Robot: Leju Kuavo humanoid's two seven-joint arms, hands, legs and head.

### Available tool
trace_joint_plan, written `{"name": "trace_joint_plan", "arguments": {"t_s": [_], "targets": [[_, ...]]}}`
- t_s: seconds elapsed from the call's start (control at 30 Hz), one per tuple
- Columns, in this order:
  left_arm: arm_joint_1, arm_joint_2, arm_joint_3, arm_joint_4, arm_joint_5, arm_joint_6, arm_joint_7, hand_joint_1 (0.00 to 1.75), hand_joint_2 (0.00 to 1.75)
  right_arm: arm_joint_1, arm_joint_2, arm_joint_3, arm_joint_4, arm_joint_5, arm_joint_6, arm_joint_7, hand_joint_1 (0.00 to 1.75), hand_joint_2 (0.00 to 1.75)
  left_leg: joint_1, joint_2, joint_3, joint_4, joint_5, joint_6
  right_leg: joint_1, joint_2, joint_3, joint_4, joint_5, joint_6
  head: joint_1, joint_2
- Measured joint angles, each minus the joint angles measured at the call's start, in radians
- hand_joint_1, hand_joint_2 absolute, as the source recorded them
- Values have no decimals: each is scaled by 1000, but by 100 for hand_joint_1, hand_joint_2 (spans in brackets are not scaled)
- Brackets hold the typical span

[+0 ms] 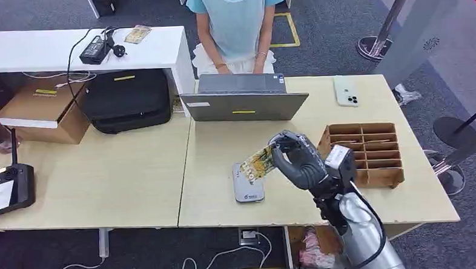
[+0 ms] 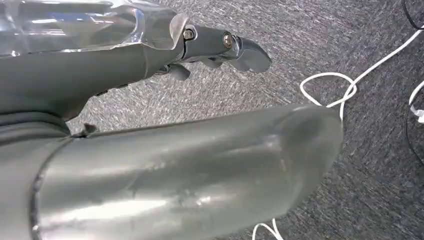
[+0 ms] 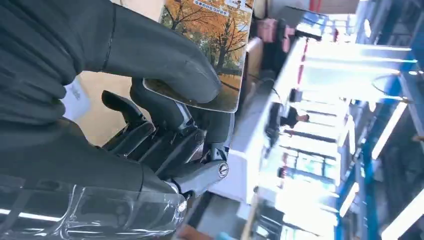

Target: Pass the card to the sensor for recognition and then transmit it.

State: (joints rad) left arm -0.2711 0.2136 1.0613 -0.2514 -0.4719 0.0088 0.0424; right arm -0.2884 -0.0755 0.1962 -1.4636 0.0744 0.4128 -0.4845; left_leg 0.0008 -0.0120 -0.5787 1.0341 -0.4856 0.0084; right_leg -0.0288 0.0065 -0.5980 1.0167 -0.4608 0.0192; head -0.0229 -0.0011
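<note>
The left hand [image 2: 220, 47] hangs over the carpet, fingers loosely apart, holding nothing. On the surface [image 1: 134, 181], a grey sensor [image 1: 248, 185] lies flat. Well above it, the right hand [image 1: 294, 159] pinches the card [image 1: 258, 164], tilted, beside a wooden divided tray [image 1: 370, 153].

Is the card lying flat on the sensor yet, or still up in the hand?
Still up. The right hand holds the card tilted above the sensor; the thumb presses on its face.
</note>
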Motion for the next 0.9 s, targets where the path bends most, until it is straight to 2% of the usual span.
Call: {"name": "trace_joint_plan", "arguments": {"t_s": [0.1,0.27,0.43,0.6,0.77,0.9], "targets": [[-1,0,0,0,-8,0,2,0,0,-3,0,-53,-59,29,-71,-1,175,175,0,0,0,0,0,0,0,0,0,0,0,0,0,0],[-9,0,0,0,-10,2,14,0,0,-40,13,-105,-126,245,-346,23,175,175,0,0,0,0,0,0,0,0,0,0,0,0,0,0],[-27,-3,0,0,-23,12,24,0,0,-114,37,-106,-153,450,-554,56,175,175,0,0,0,0,1,-1,0,0,0,1,0,0,0,0],[-49,-6,0,0,-30,15,40,0,0,-218,46,-103,-146,575,-664,84,175,175,0,0,0,0,1,-1,0,0,0,1,1,-1,0,0],[-60,-6,0,0,-35,15,45,0,0,-292,51,-93,-120,647,-730,98,175,175,0,-1,-1,0,2,-1,0,0,0,1,1,-1,0,0],[-68,-2,0,0,-42,12,53,0,0,-355,58,-60,-79,848,-862,130,175,175,0,0,-1,0,2,-1,0,0,0,1,1,-1,0,0]]}}
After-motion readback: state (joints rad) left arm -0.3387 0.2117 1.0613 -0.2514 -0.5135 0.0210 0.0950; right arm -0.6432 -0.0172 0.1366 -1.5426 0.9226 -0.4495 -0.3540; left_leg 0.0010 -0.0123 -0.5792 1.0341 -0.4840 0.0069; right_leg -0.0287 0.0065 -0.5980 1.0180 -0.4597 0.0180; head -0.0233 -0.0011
